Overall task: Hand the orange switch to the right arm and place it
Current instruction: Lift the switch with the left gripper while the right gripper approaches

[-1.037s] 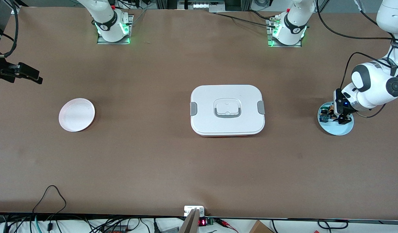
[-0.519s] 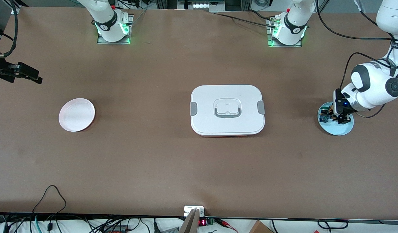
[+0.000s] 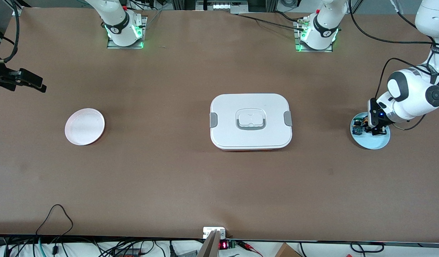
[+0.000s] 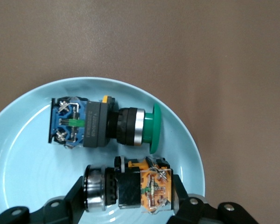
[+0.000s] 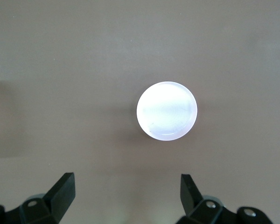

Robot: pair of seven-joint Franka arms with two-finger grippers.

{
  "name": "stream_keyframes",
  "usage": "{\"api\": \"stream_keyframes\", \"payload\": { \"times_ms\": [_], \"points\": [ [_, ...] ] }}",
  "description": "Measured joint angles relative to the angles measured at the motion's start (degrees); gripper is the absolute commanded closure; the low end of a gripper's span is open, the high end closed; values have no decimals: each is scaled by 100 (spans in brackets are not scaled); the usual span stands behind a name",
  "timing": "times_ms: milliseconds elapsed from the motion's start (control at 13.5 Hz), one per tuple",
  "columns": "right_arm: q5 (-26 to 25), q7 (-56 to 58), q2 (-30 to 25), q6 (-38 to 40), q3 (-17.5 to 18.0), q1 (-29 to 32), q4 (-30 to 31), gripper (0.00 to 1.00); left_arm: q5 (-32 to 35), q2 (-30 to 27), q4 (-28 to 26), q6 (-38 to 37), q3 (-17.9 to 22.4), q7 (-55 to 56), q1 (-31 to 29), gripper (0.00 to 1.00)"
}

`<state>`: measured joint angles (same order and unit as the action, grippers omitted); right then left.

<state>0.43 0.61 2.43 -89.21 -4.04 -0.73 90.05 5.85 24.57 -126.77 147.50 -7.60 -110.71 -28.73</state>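
Left gripper (image 4: 128, 205) clamped on orange switch (image 4: 130, 188) in blue plate (image 4: 18, 163) at table's edge; right gripper (image 5: 128, 191) waiting wide

The left tool (image 3: 377, 130) sits low in the blue plate (image 3: 374, 142), its fingers (image 4: 67, 205) clamped on the orange switch (image 4: 130, 189); the green-capped switch (image 4: 102, 123) lies just beside, crowding that side. Between this tool and the high right tool (image 3: 30, 84), the white lidded box (image 3: 250, 121) stands mid-table (image 3: 169, 178).

Brown table (image 3: 169, 171): two plates, lidded box (image 3: 250, 121)
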Motion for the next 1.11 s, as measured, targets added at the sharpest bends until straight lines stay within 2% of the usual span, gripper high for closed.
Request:
{"api": "stream_keyframes", "payload": {
  "times_ms": [148, 296, 593, 889, 1111],
  "points": [
    [0, 0, 7, 1, 0, 0, 0, 0, 0, 0, 26, 11, -3, 0, -12, 100],
    [0, 1, 10, 5, 0, 0, 0, 0, -7, -2, 180, -61, -8, 0, -39, 100],
    [0, 7, -16, 70, 49, -18, -2, 0, -66, -27, 1230, -1308, -174, 0, -65, 100],
    [5, 4, -72, 106, 108, -82, -4, 0, -975, -66, 2382, -2812, -619, 9, 16, 100],
    [10, -1, -75, 217, 125, -204, -3, 0, -1865, -67, 2789, -3531, -827, 9, 251, 100]
  ]
}}
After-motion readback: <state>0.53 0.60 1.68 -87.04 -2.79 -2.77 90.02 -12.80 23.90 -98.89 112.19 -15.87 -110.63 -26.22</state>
